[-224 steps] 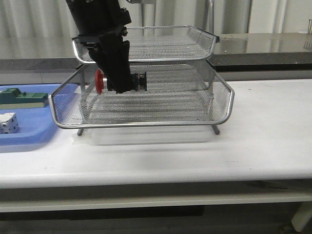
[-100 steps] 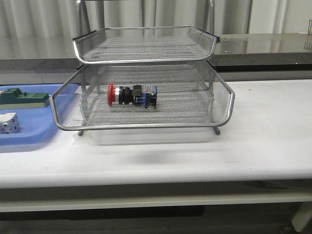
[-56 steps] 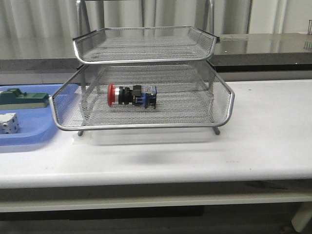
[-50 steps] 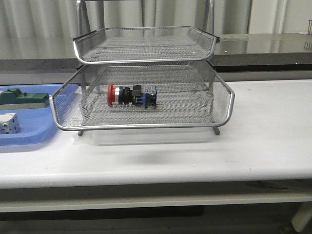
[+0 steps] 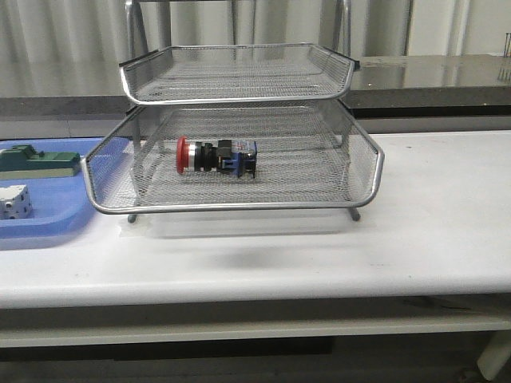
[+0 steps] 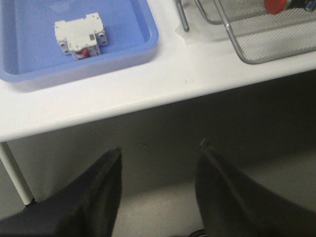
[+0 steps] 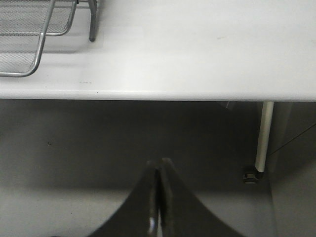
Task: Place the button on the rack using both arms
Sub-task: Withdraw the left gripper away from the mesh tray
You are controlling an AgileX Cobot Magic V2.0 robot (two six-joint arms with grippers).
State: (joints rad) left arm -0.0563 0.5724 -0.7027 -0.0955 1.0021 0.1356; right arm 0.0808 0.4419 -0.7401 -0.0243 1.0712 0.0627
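The button point(image 5: 216, 155) lies on its side on the rack's point(image 5: 239, 203) lowest tier, red head to the left, blue block to the right. Its red head also shows in the left wrist view point(image 6: 274, 5). No arm shows in the front view. My left gripper point(image 6: 160, 150) is open and empty, off the table's front edge, above the floor. My right gripper point(image 7: 159, 165) is shut and empty, also off the front edge. A corner of the rack shows in the right wrist view point(image 7: 29, 69).
A flat blue tray point(image 5: 44, 227) at the left holds a green-and-beige block point(image 5: 36, 159) and a white cube-like part point(image 5: 14, 201), also seen in the left wrist view point(image 6: 80, 34). A table leg point(image 7: 263, 138) stands at the right.
The left arm that stood over the button in the rack has drawn out of the front view. The button stays on the lowest tier, unmoved over the last second.
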